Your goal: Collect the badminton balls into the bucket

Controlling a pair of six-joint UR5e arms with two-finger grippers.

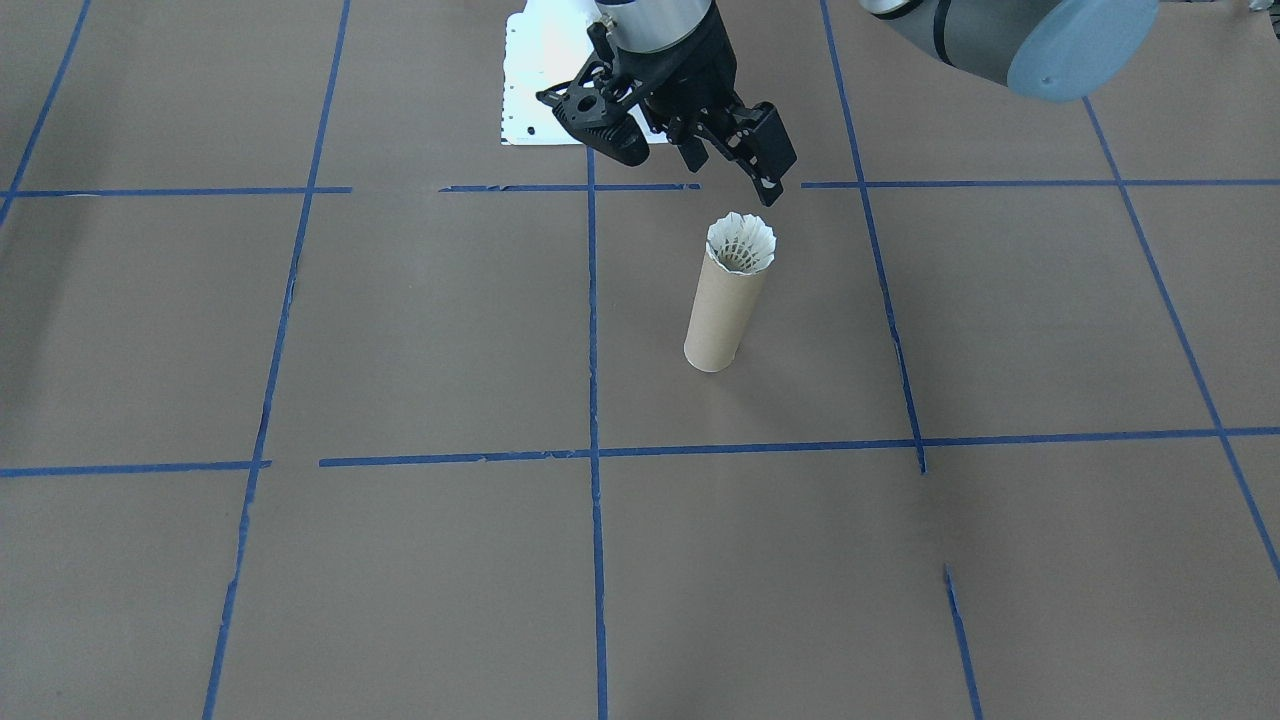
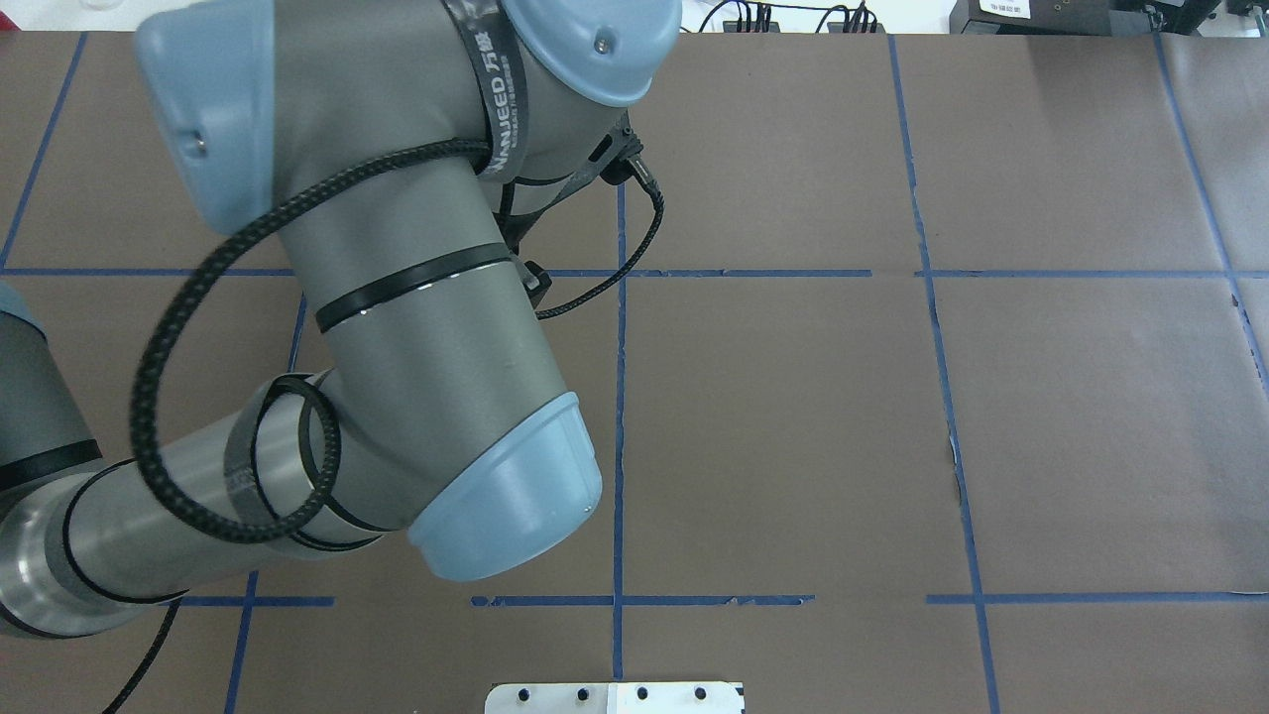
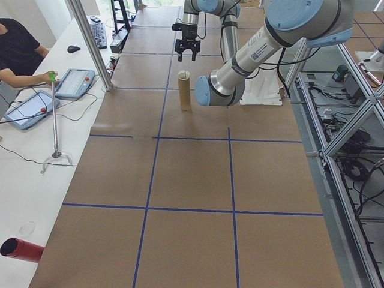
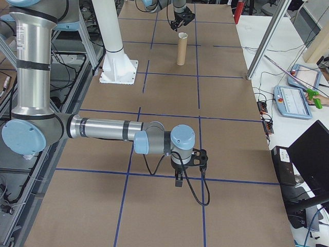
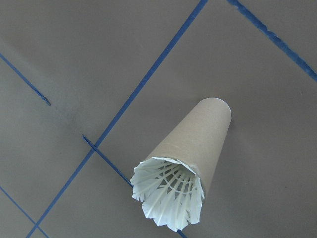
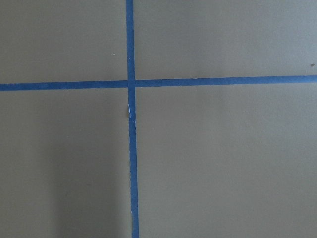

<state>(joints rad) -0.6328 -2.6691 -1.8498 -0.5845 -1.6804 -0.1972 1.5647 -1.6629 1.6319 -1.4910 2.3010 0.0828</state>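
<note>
In the exterior front-facing view, the shuttlecock (image 1: 741, 243) is seen seated feathers-up in the bucket (image 1: 725, 308) mouth, the left gripper (image 1: 690, 135) jaws apart just above, so a straight lift is advised.

the table (image 3: 198, 180) is covered in brown paper marked into squares by blue tape lines (image 1: 594, 400). beside the table's edge, on a white bench, lie two tablets (image 3: 75, 83) with red buttons, a computer mouse (image 3: 73, 48) and a keyboard (image 3: 99, 33). a person's hand (image 3: 47, 77) rests near the tablets. a thin metal stand (image 3: 55, 129) rises from the bench, and a red cylinder (image 3: 21, 249) lies at the bench's near end.
</note>
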